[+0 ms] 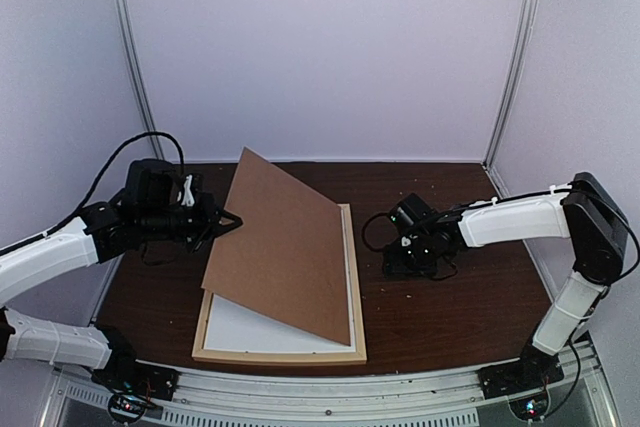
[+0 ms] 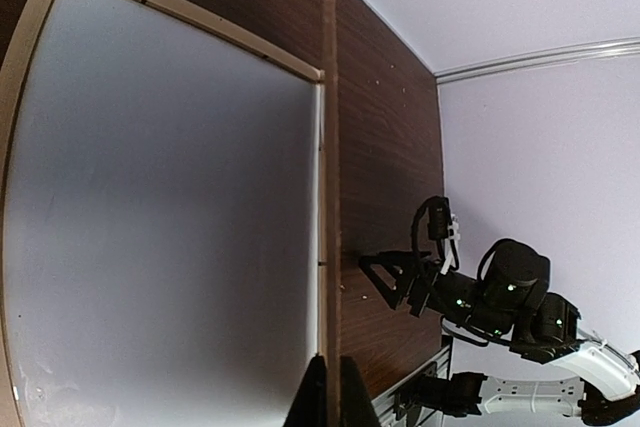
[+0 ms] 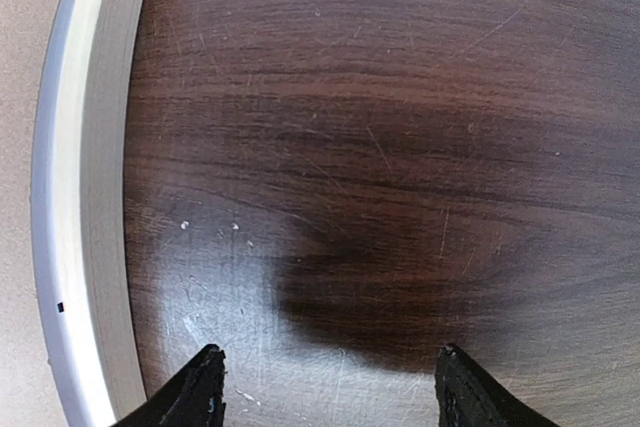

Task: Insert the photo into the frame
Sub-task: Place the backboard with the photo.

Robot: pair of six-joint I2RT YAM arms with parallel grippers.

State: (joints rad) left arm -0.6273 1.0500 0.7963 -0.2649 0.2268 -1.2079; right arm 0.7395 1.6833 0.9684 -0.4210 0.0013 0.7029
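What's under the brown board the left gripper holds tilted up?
The pale wood frame with the photo lying inside, white back up. The board covers their far part; its print is unseen.

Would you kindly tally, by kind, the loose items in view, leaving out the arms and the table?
Wooden frame: 1
Brown backing board: 1
White sheet lying inside the frame: 1
Total: 3
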